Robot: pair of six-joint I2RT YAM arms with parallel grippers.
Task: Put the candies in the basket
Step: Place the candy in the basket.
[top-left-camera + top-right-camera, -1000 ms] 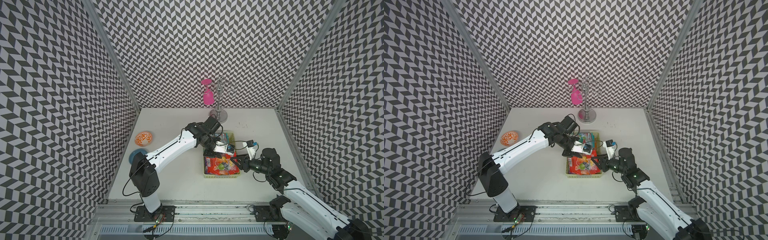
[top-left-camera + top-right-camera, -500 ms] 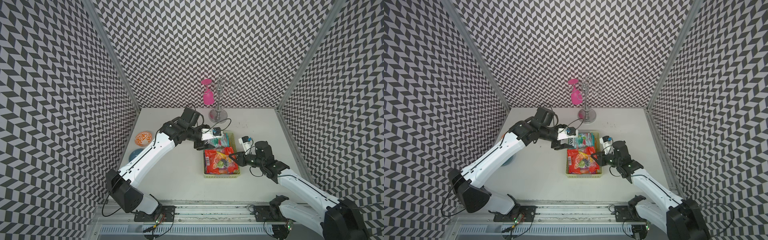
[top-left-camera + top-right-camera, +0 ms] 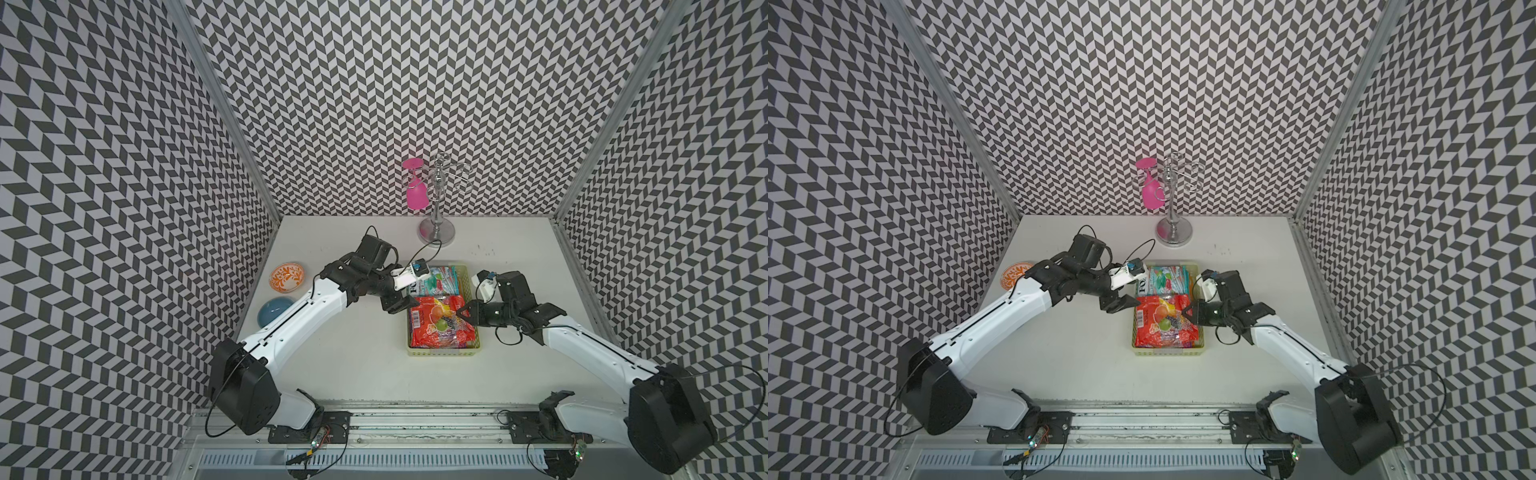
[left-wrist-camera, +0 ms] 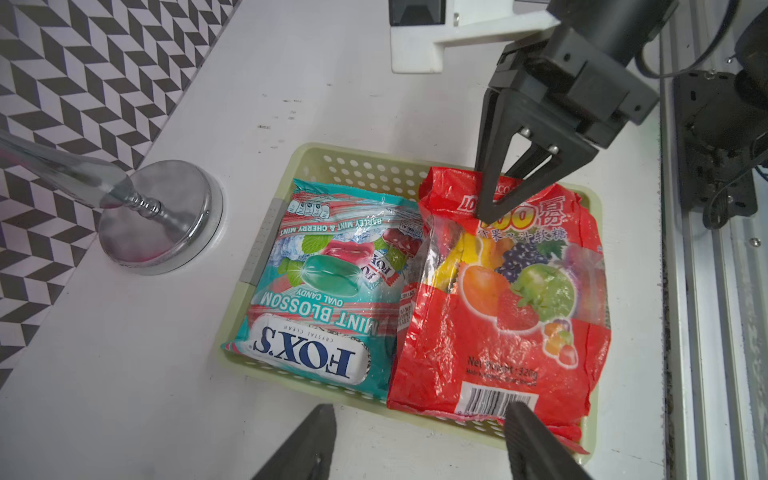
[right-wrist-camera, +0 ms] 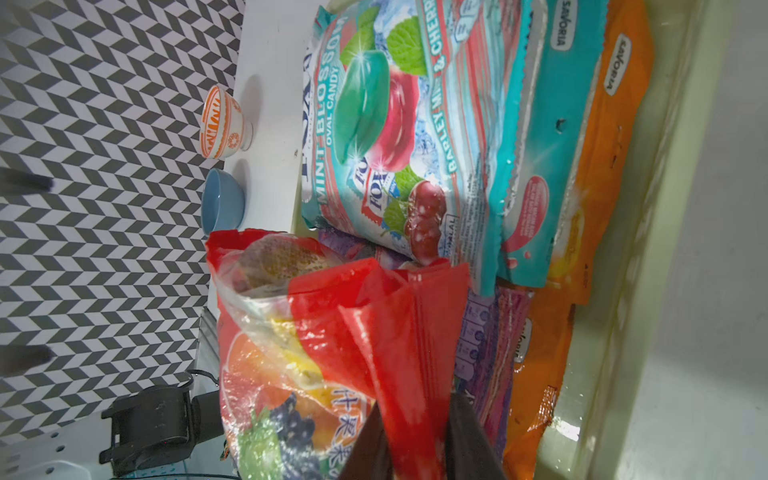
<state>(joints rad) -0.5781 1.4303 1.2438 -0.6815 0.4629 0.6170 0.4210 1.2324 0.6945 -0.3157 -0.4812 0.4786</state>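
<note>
red glossy fruit candy bag (image 3: 440, 328) lies in pale green perforated plastic basket (image 3: 442, 353). i see right gripper (image 3: 460, 312) pinching its edge; left gripper (image 3: 401, 305) wide open, empty, just beside basket.

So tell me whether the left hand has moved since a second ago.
Yes. The left hand was over the basket; now it sits open at the basket's rim, drawn back toward the orange bowl.
</note>
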